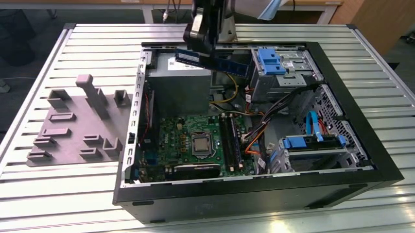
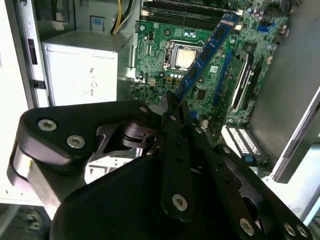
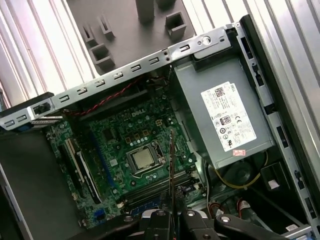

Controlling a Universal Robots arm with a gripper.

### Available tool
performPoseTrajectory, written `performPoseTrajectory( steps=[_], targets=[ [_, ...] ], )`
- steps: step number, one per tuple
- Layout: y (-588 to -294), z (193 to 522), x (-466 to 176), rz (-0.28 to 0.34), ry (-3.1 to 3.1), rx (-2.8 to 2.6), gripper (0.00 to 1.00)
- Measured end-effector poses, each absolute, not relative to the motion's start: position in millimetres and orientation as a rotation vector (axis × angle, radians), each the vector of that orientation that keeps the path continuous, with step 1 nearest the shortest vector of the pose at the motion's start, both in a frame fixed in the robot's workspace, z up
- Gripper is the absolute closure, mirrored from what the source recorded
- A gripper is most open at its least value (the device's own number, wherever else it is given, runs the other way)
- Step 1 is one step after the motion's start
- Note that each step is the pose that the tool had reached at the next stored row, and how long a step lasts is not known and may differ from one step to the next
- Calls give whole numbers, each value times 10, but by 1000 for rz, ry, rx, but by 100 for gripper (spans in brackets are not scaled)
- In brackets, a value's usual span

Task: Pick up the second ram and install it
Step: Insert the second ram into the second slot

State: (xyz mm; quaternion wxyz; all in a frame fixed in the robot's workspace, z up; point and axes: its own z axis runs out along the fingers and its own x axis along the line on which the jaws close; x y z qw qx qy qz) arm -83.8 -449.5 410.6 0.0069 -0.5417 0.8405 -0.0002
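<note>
Second ram point(image 1: 224, 63): blue stick with dark chips, in the air, clear of everything below. It is above the far end of the open computer case point(image 1: 363, 145), over the grey power supply point(image 1: 178, 90). It is held on edge, roughly level. Its long axis runs toward the exterior view's right, reaching toward the blue drive brackets point(image 1: 269, 60).

Gripper point(image 1: 202, 51): fingers closed tight on the stick, one against each flat face, gripping near the middle, a little toward the exterior view's left. Most of the stick's length juts free on either side of them.

Second wrist view: the second ram point(image 2: 207, 50) sticks out from the gripper point(image 2: 172, 104) and slants across the green motherboard point(image 2: 160, 70) far beneath.

First wrist view: the stick point(image 3: 171, 165) is seen edge-on, a thin dark line rising from the gripper point(image 3: 171, 216). It crosses beside the square silver chip point(image 3: 142, 159) and the long dark slots point(image 3: 155, 189).

Arm: black, comes down from the top of the exterior view, wrist pointing down into the case.

Surroundings: the case lies on its side, open face up, with orange and black cables point(image 1: 256, 133) inside. It rests on a ribbed metal table point(image 1: 97, 36). A grey tray with raised blocks point(image 1: 71, 121) lies just beside the case, toward the exterior view's left. Wooden furniture point(image 1: 311, 7) stands beyond the table's far edge.
</note>
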Motion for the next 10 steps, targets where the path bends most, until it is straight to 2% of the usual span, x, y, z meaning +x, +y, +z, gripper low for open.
performPoseTrajectory(
  steps=[10],
  targets=[
    [-4495, 4099, -838, -2, 2744, -1501, 86]
  ],
)
